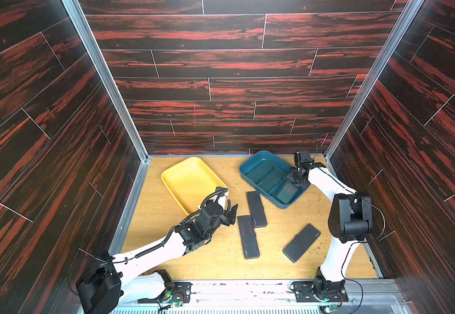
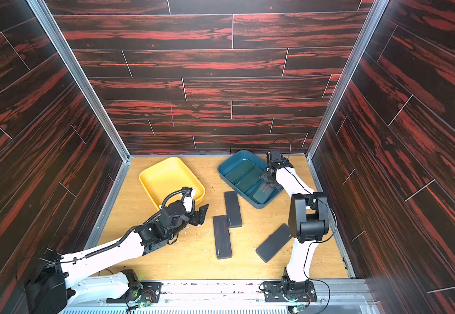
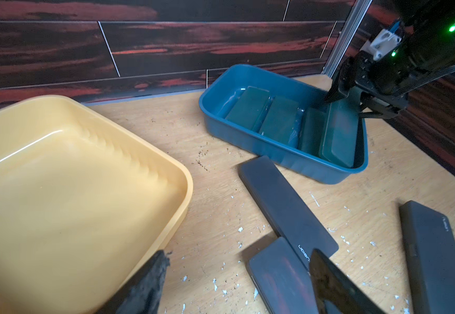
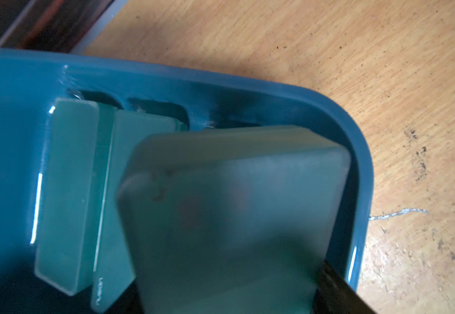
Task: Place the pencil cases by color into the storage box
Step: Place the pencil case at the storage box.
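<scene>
This is looking like a robot test booth in a lab. Panels printed with dark red wood grain (image 1: 234, 62) are boxing in a scuffed plywood tabletop (image 1: 221, 263) on three sides, with metal corner posts (image 1: 104, 78) holding them. Two white-and-black robot arms, left (image 1: 173, 244) and right (image 1: 321, 179), are standing bolted to a metal rail (image 1: 248, 288) along the front, with bare circuit boards (image 1: 176, 304) glowing green beside them.

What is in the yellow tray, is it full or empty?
Empty. The yellow tray shows only its bare floor in both top views and the left wrist view; three black pencil cases lie on the table.
</scene>
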{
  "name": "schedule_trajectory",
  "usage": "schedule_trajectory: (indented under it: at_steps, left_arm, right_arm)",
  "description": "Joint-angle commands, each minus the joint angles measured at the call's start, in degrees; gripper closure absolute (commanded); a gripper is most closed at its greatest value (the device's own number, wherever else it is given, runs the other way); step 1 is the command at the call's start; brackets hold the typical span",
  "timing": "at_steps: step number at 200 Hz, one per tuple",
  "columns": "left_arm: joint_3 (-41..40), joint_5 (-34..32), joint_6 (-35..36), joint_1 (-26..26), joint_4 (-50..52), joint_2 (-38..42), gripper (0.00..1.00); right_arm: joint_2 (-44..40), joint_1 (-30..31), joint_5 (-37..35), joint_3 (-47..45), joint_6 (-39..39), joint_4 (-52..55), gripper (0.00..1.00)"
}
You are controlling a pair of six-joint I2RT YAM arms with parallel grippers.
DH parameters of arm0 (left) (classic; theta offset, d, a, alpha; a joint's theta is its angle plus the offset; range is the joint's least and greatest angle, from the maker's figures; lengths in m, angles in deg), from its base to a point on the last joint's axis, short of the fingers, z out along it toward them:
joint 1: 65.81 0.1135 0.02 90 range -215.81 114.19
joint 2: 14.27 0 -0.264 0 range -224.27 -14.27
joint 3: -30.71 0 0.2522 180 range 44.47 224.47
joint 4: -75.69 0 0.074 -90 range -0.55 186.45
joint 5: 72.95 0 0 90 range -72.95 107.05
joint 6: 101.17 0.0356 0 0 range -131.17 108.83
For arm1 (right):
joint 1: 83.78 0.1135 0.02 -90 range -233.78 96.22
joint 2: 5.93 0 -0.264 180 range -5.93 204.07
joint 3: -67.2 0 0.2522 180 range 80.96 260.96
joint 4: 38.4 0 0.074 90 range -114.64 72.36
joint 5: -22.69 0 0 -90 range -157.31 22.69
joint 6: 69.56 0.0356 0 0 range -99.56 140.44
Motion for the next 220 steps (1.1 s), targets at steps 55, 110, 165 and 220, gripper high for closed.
schedule_trajectory:
  at_steps: [55, 110, 165, 220]
  left_arm:
    - [-2.51, -0.38, -0.49, -0.38, -3.68, 3.2, 0.17]
    - [-2.33, -0.72, -0.24, -0.47, -3.53, 3.59, 0.17]
    - [0.12, -4.05, -1.54, -0.47, 1.36, 4.43, 0.17]
    - [8.92, -16.73, -4.62, 0.44, 13.85, -1.18, 0.15]
  right_arm:
    - [6.98, -0.25, -0.09, 4.03, 3.59, 6.15, 0.5]
    - [11.01, -0.41, -1.35, 8.13, 3.88, 10.54, 0.45]
    - [13.27, -0.56, -1.85, 10.38, 3.1, 12.62, 0.33]
    - [13.21, -0.74, -2.25, 11.63, -0.19, 14.23, 0.16]
